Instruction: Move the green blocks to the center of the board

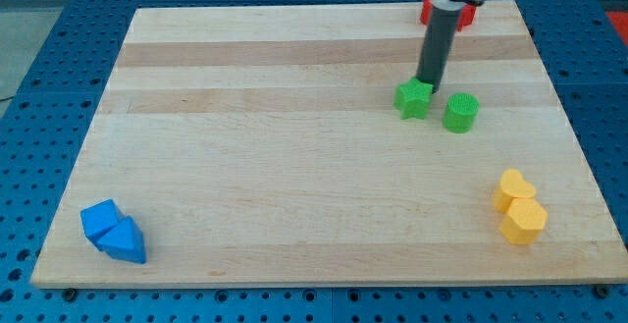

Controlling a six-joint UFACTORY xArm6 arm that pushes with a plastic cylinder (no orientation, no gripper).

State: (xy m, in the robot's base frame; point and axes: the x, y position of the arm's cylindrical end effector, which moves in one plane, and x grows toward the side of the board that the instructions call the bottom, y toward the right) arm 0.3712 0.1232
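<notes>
A green star-shaped block (414, 99) and a green cylinder (460, 113) sit side by side in the board's upper right part, right of the board's middle. My tip (428, 81) stands at the top edge of the green star, touching or nearly touching it. The green cylinder lies just to the right of and below the tip.
A red block (465, 15) is partly hidden behind the rod at the board's top edge. Two yellow blocks (517, 205) sit together at the lower right. Two blue blocks (113, 232) sit together at the lower left. The wooden board (275, 146) lies on a blue perforated table.
</notes>
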